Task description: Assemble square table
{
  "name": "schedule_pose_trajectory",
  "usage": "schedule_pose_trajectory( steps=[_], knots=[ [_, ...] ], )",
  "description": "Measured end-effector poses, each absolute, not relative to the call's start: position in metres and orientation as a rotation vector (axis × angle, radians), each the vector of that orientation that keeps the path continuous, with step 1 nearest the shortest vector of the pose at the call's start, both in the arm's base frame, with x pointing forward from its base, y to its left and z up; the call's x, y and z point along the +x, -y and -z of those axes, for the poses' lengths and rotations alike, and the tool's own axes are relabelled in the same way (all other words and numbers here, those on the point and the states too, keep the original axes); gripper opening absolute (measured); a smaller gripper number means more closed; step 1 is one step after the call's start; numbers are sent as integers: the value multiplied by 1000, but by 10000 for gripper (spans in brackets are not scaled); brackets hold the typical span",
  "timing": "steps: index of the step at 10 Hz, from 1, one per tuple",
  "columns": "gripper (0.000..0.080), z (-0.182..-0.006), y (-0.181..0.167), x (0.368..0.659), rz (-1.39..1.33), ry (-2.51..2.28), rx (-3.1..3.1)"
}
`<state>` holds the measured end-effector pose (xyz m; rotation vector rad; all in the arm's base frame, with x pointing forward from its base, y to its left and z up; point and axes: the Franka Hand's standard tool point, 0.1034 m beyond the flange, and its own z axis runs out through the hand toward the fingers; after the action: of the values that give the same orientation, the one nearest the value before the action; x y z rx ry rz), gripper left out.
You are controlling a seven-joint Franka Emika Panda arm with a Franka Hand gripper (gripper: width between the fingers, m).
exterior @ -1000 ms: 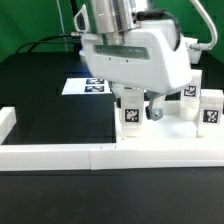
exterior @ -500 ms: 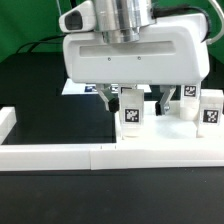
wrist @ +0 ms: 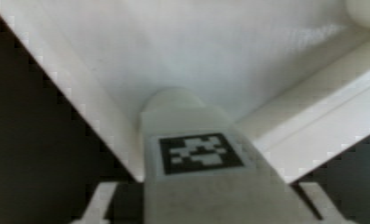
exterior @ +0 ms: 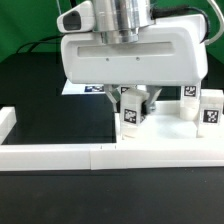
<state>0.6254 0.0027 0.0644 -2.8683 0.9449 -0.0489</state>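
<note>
Gripper (exterior: 133, 100) apparently grips one of three legs (exterior: 131, 112).

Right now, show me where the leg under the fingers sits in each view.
Exterior view: the tagged leg stands just right of centre, below the gripper.
Wrist view: the tagged leg fills the lower middle, between the fingers.
Shared landmark: its black-and-white tag.

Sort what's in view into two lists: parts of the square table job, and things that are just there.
Part of the job:
- tagged leg between the fingers of the gripper
- two more tagged legs at the exterior view's right
- white tabletop, seen close behind the leg in the wrist view

Just there:
- marker board
- white border wall
- black table
</note>
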Motion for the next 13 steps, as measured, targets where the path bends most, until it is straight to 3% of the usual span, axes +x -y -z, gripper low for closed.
schedule_pose_trajectory(
  steps=[2, 6, 10, 12, 13],
  knots=[
    [292, -64, -3, 625, 38, -1111, -2806],
    [292, -63, -2, 625, -110, -2048, -2118],
    [293, -63, -3, 625, -140, -2239, -1913],
    [535, -65, -1, 630, -69, -1988, -2165],
    [535, -66, -2, 630, -33, -1740, -2368]
  ],
)
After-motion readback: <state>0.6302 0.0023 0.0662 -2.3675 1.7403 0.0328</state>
